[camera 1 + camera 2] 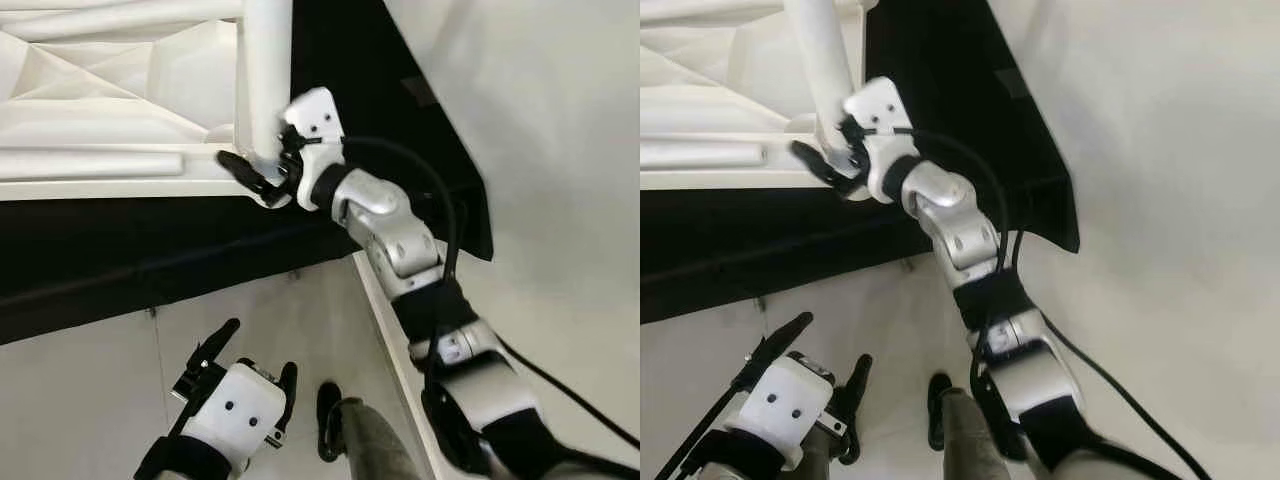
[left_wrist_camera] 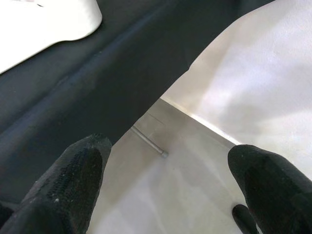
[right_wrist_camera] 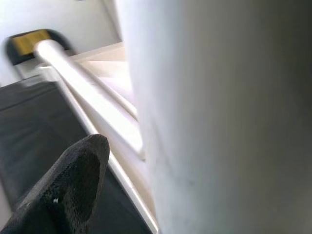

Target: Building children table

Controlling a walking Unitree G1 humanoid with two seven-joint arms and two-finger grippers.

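a black-covered table on the pale floor carries the upturned white tabletop.

We have two silver arms built from rounded metal segments joined by black bands. Our right arm carries small round screws along its shiny casing, and a thin black cable loops beside it. Each wrist ends in a white, boxy block with two dark dots. Our left gripper and right gripper both have long, black, finely textured fingers with rounded tips.
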